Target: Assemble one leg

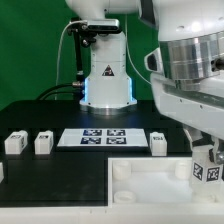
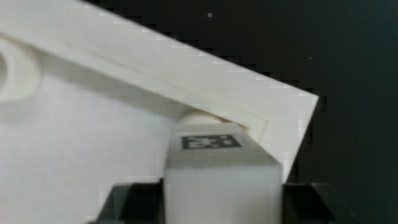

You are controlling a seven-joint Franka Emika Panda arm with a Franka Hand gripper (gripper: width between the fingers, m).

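Observation:
My gripper (image 1: 205,152) is shut on a leg (image 1: 205,168), a small white block with a black-and-white marker on its face. It holds the leg upright at the corner of the large white tray (image 1: 150,185) on the exterior view's right. In the wrist view the leg (image 2: 222,160) stands between my dark fingers (image 2: 135,205), its marker end set against the inside of the tray's corner (image 2: 267,105). My gripper (image 2: 222,208) grips the leg's sides. Whether the leg touches the tray floor cannot be told.
Three more legs lie on the black table: two (image 1: 15,143) (image 1: 43,143) at the exterior view's left and one (image 1: 158,143) right of the marker board (image 1: 103,137). The robot base (image 1: 107,85) stands behind. A round stud (image 2: 15,75) shows on the tray.

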